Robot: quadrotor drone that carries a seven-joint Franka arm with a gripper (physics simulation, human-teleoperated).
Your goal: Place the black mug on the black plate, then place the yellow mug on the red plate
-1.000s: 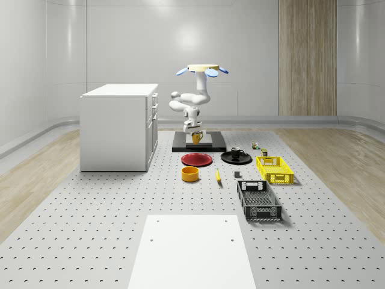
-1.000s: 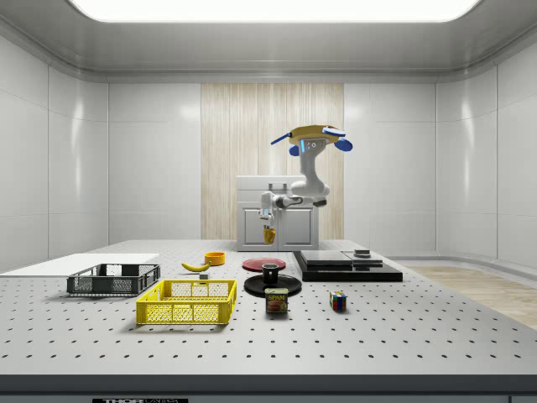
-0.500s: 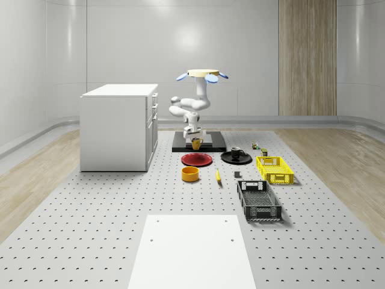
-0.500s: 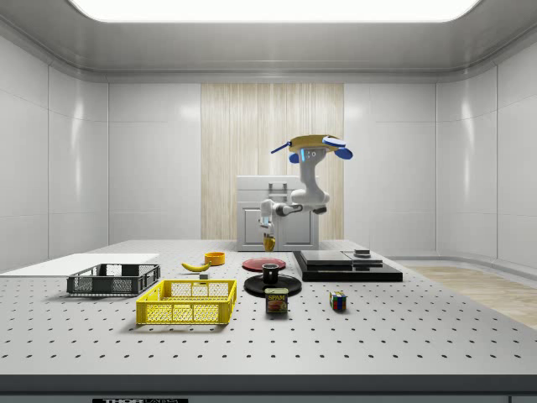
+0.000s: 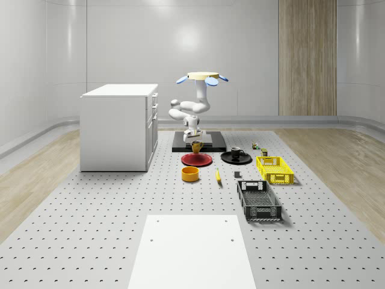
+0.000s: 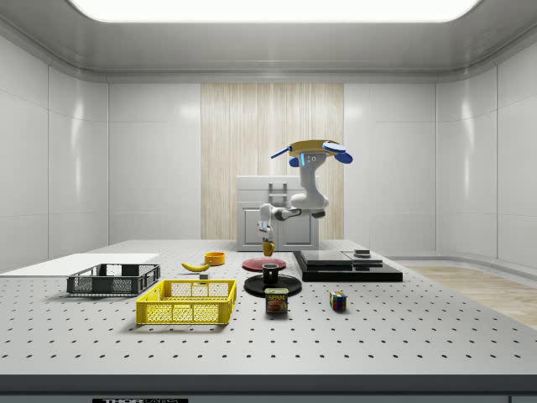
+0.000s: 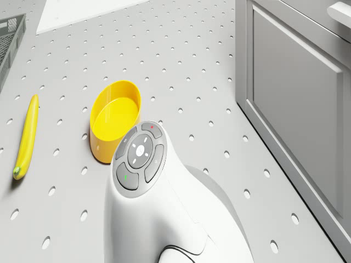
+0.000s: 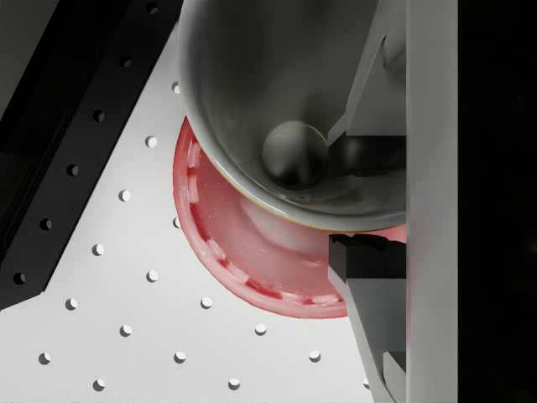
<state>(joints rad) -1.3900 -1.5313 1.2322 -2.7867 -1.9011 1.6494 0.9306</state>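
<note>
The drone hovers over the front of the black platform, with its arm bent downward. The gripper is shut on the rim of the yellow mug, which hangs upright a little above the red plate. In the wrist view the fingers clamp the wall of the yellow mug, and the red plate lies right beneath it. The black mug stands on the black plate, to the whole-scene view's right of the red plate. From the side, the black mug sits upright on the black plate.
A white cabinet stands at the whole-scene view's left, and a black platform lies behind the plates. In front of them are a yellow bowl, a banana, a yellow basket and a black crate. A can and a cube stand nearby.
The drone has sunk almost straight down over the black platform. The arm has carried the yellow mug almost straight down to just above the red plate.
</note>
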